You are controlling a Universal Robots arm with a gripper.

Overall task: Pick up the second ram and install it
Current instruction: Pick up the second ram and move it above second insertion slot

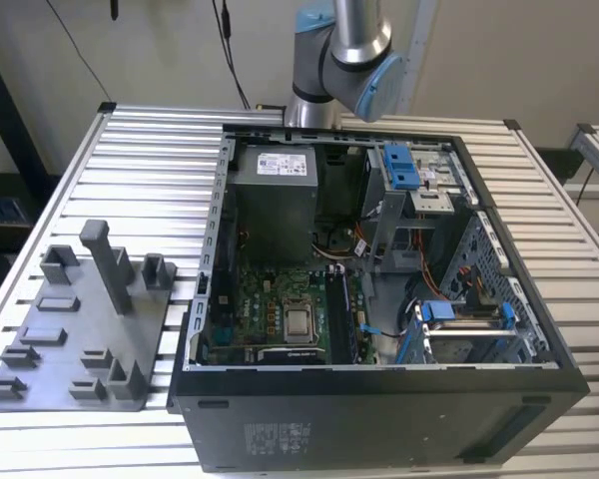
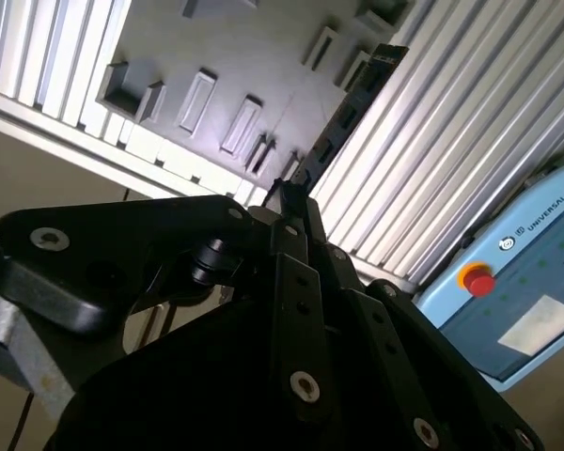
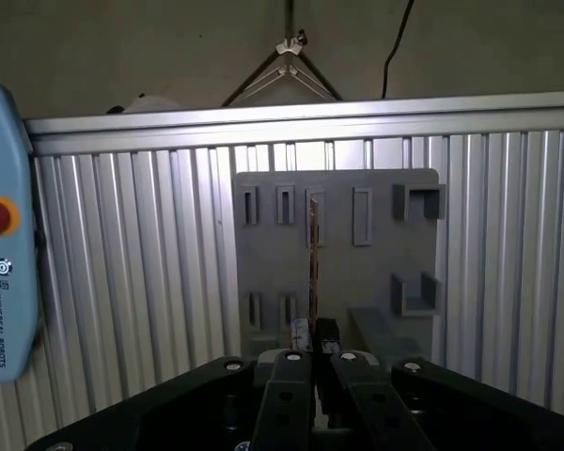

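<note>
The black end effector (image 3: 311, 346) is clamped on the second ram (image 3: 312, 252), a thin, flat, narrow memory stick seen edge-on in the first wrist view. In the second wrist view the second ram (image 2: 350, 105) juts past the fingertips as a dark strip. It points toward the grey plastic holder tray (image 3: 376, 268) and lines up with a slot in the tray's far row. There is open air on both sides of it. The slatted aluminium table (image 3: 122, 282) borders the tray. In the exterior view the open black computer case (image 1: 379, 424) stands just beside the tray.

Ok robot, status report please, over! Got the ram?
Both fingers shut on the second ram. Ram points at grey holder plate. Nothing blocking seen.
</note>
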